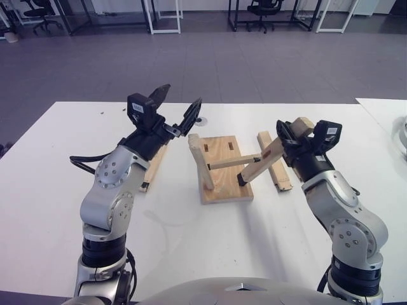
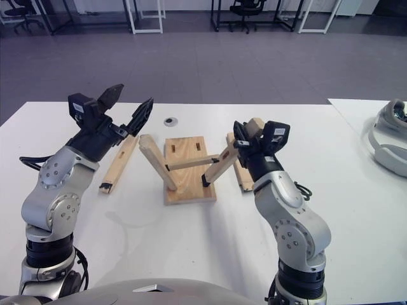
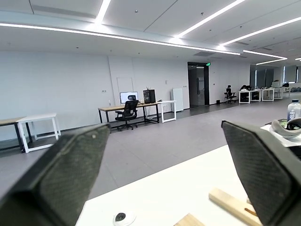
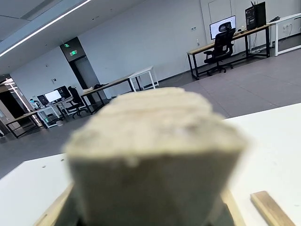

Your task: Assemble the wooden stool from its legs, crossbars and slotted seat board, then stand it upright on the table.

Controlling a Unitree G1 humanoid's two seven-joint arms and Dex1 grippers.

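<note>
Seen from the head, the board (image 1: 224, 185) lies mid-table carrying a leg (image 1: 201, 162) and a crossbar (image 1: 232, 163). The crossbar joins a second leg (image 1: 257, 166), clamped by the right gripper (image 1: 291, 136) at 3 o'clock, while the left gripper (image 1: 184, 94) hovers at 10 o'clock. The left wrist view shows its fingers (image 3: 70, 174) spread wide, holding nothing, and the right wrist view shows the second leg (image 4: 155, 150) close up.

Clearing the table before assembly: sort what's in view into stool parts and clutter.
Job: slotted seat board; held leg in right gripper; crossbar; tilted leg; left loose leg; right loose leg.
Lying about: small round disc; white headset.
</note>
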